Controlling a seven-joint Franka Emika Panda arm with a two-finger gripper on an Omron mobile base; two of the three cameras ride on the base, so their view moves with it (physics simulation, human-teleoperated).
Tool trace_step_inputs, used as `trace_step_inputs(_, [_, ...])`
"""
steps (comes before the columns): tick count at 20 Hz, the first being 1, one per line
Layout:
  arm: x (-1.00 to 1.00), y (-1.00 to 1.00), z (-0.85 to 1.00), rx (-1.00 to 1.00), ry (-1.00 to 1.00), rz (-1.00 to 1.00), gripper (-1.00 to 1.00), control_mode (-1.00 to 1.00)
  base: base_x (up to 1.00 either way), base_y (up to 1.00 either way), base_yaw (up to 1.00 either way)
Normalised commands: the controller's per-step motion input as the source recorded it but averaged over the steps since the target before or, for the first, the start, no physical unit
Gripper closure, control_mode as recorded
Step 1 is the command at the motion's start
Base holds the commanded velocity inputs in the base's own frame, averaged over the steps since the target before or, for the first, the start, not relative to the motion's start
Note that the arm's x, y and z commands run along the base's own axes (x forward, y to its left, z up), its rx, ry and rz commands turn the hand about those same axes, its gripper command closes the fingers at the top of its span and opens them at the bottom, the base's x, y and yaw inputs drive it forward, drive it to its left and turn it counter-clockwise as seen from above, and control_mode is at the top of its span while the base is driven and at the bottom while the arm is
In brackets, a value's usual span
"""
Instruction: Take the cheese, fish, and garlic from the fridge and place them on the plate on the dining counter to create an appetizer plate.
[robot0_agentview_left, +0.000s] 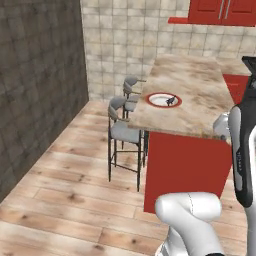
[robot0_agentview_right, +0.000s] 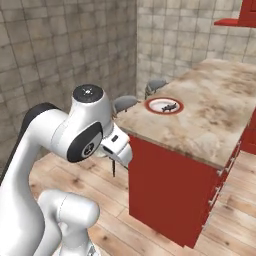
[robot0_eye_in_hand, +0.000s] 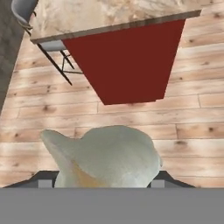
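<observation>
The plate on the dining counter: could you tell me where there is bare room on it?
The plate has a small dark item on its right part; its white centre left of that is bare. The dining counter beyond the plate is bare. The hand holds the garlic.

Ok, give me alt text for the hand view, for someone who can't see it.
The garlic, an off-white lumpy bulb, sits large at the bottom of the frame between the gripper finger tips. Beyond it lies wooden plank floor, and at the top the dining counter with its beige stone top and red base, a grey stool beside it.
</observation>
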Motion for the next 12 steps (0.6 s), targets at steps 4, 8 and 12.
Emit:
trace_step_inputs(4, [0.0,0.0,0.0,0.0,0.0,0.0,1.0,1.0,0.67,0.45,-0.34])
trace_step_inputs(8, [0.0,0.0,0.0,0.0,0.0,0.0,1.0,1.0,0.78,0.52,-0.23])
trace_step_inputs(12, [0.0,0.0,0.0,0.0,0.0,0.0,1.0,1.0,0.83,0.49,-0.2])
